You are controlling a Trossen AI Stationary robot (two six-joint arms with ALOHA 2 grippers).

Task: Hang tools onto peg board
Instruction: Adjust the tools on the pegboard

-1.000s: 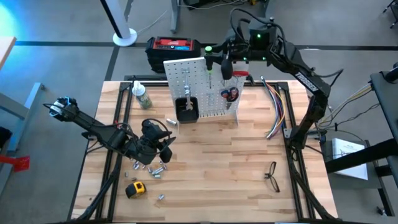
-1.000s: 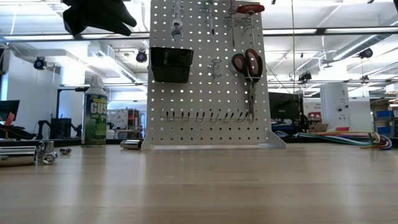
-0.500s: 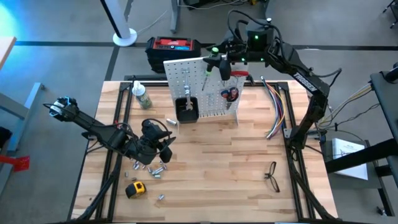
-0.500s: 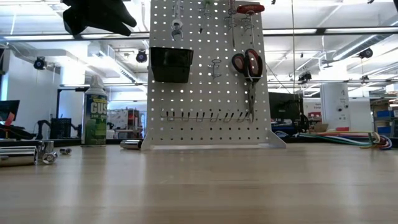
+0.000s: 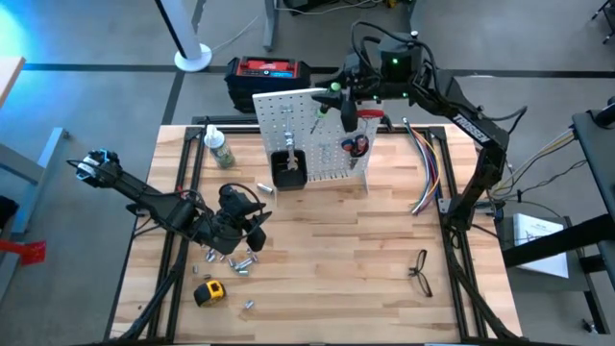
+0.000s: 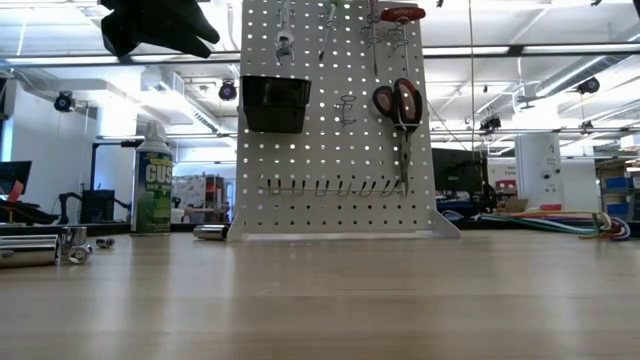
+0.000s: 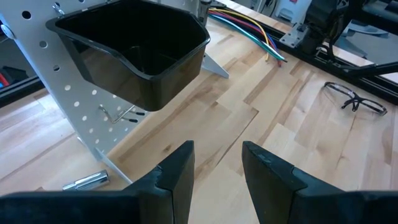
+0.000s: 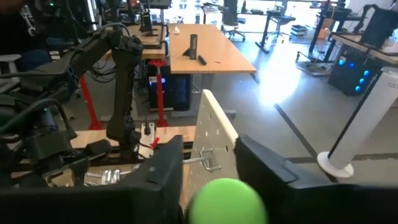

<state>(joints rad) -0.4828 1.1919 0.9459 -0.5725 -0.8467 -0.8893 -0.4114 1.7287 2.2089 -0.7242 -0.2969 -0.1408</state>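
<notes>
Green-handled screwdriver (image 8: 227,200) pinched upright in right gripper (image 5: 338,98) above white peg board (image 5: 288,125), seemingly to seat its shaft. Left gripper (image 7: 216,171) parted, empty, held well above table before black bin (image 7: 134,53).

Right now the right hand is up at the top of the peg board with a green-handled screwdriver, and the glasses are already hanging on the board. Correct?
Not quite. The glasses are not on the peg board; they lie on the table near its front right corner, as the high view shows. The rest holds: the right hand is at the board's top edge with the green-handled screwdriver.
</notes>
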